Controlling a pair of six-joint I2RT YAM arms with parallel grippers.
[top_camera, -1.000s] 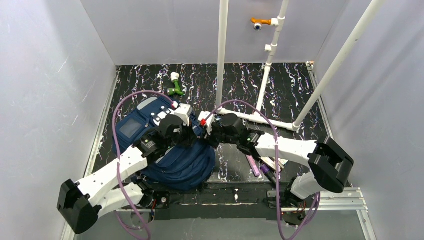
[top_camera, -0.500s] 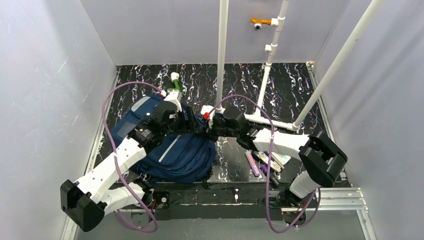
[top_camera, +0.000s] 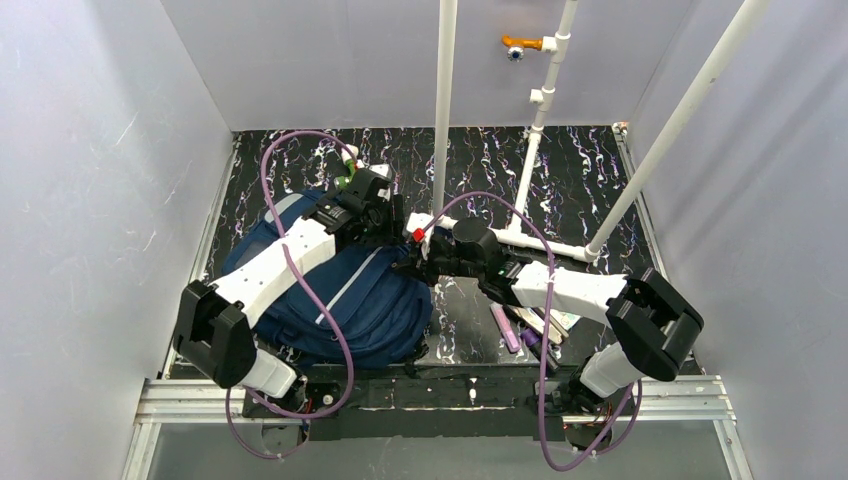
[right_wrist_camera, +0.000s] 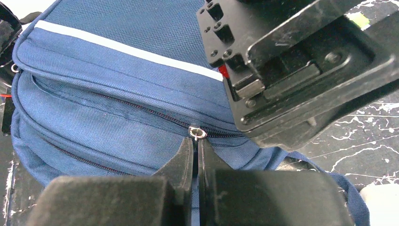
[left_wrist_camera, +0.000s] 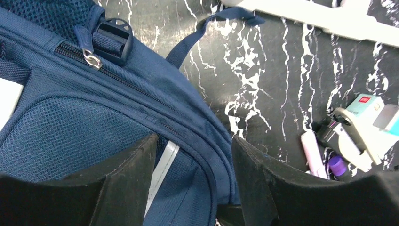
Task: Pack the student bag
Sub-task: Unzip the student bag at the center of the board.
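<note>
The student bag (top_camera: 345, 300), navy with a grey stripe, lies at the left of the black marbled table. My left gripper (top_camera: 385, 215) hovers over its far right end. In the left wrist view that gripper (left_wrist_camera: 193, 146) is open, and the bag's piped seam (left_wrist_camera: 207, 136) runs loose between the fingers (left_wrist_camera: 129, 179). My right gripper (top_camera: 415, 262) meets the bag from the right. In the right wrist view it (right_wrist_camera: 195, 141) is shut on the tab of a zipper pull, its metal ring (right_wrist_camera: 197, 133) just past the tips, with the zipper (right_wrist_camera: 141, 110) running off to the left.
A white pipe frame (top_camera: 520, 235) stands on the table behind the right arm. Pens and small stationery (top_camera: 530, 325) lie right of the bag; the left wrist view shows a pink tube (left_wrist_camera: 313, 153) and a teal-white box (left_wrist_camera: 371, 106). A green-white object (top_camera: 350, 165) lies at the back.
My left gripper has opened, let go of the bag and swung toward the far end of it. My right gripper stays shut at the zipper, shifted slightly.
</note>
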